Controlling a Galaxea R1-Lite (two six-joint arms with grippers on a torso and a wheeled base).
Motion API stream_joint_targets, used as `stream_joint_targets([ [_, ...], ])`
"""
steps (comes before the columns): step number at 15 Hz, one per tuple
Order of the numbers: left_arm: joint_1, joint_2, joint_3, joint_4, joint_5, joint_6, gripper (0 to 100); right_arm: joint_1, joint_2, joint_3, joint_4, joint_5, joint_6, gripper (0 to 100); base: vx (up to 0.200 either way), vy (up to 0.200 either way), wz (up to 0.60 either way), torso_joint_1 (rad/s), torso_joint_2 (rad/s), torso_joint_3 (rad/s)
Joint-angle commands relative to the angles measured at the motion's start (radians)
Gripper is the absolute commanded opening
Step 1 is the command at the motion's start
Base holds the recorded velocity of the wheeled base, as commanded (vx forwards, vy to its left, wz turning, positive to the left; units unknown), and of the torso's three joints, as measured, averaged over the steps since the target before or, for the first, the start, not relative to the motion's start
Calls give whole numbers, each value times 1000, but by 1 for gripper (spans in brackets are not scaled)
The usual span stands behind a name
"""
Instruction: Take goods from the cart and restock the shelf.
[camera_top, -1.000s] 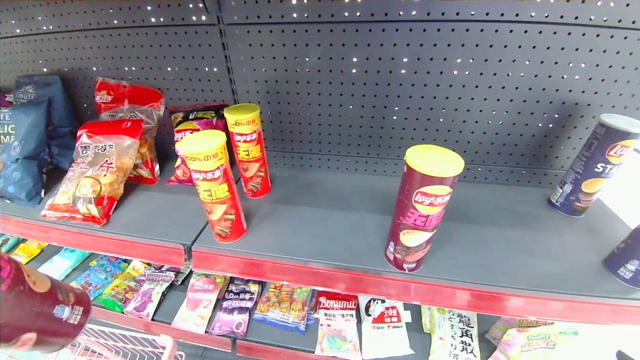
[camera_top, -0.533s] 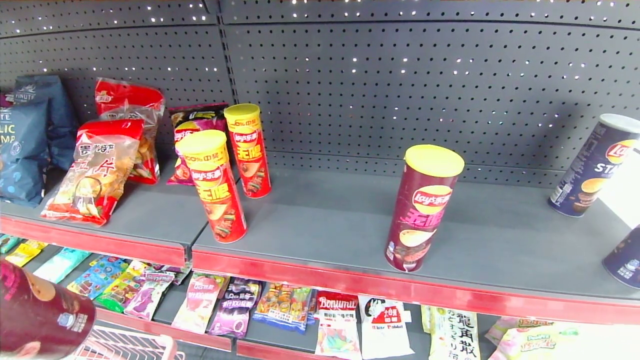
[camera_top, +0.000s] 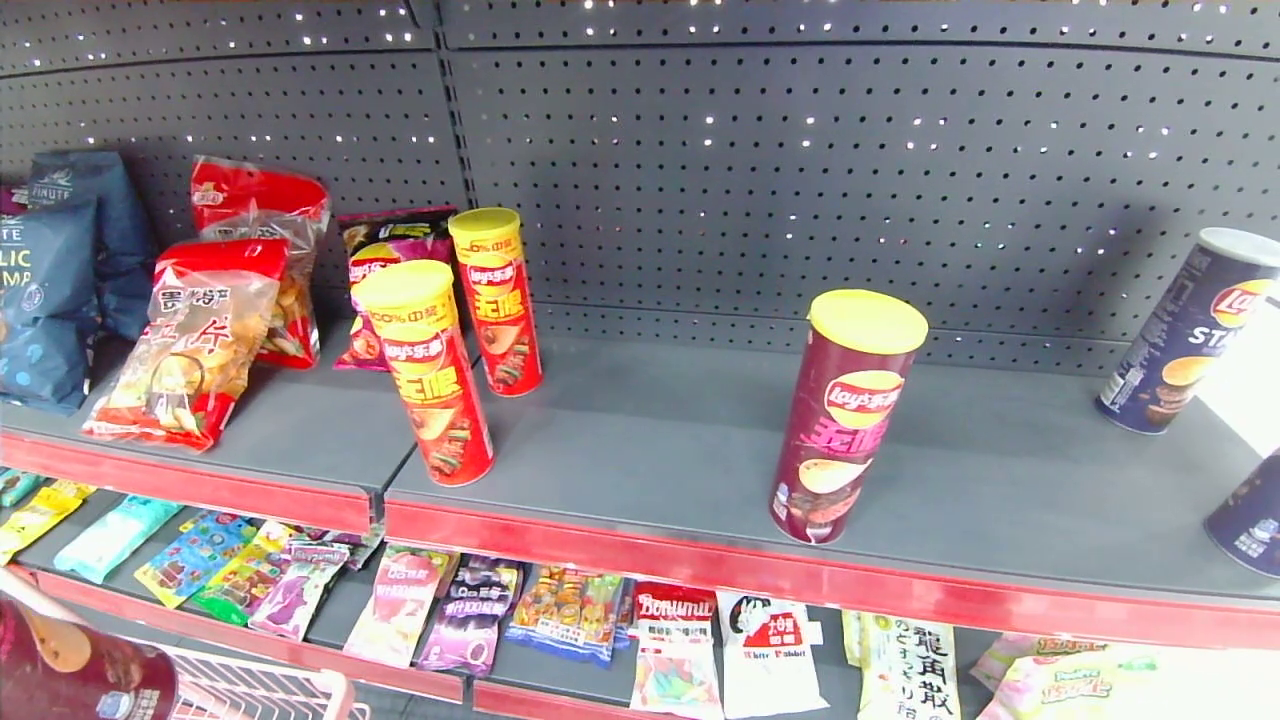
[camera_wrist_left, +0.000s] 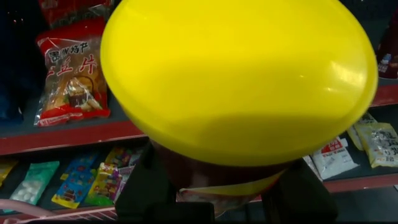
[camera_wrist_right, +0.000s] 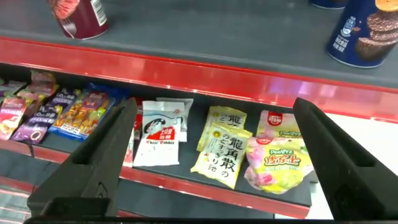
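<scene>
Beside pink cart | dark-red chip can, yellow lid | left hand gripping

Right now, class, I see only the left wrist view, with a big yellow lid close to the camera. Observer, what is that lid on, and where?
Observer: It caps a dark red can low at the robot's left, next to the pink cart.
Operator: Is there room higher up?
Observer: Yes, bare upper shelf lies between two red cans and a matching can standing upright.
Operator: And the right gripper?
Observer: The right gripper is open, holding nothing, facing the lower shelf's packets.
</scene>
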Motion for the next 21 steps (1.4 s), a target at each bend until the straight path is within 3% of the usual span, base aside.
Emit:
stream_joint_targets([
  [1, 1, -25, 17, -3, 1, 1, 0, 0, 3, 0, 0, 0, 1, 100, 0, 0, 0, 0, 0, 0],
  [3, 1, -25, 19, -3, -1, -1, 0, 0, 3, 0, 0, 2, 3, 100, 0, 0, 0, 0, 0, 0],
  [12, -1, -13, 11, -4, -8, -2, 0, 0, 3, 0, -1, 6, 4, 100, 0, 0, -600, 4, 2, -1],
  [18, -1, 12, 10, -4, 3, -4, 0, 0, 3, 0, 0, 5, 4, 100, 0, 0, 0, 0, 0, 0],
  [21, -1, 116, -32, -44, -5, -19, 0, 0, 3, 0, 0, 5, 4, 100, 0, 0, 0, 0, 0, 0],
])
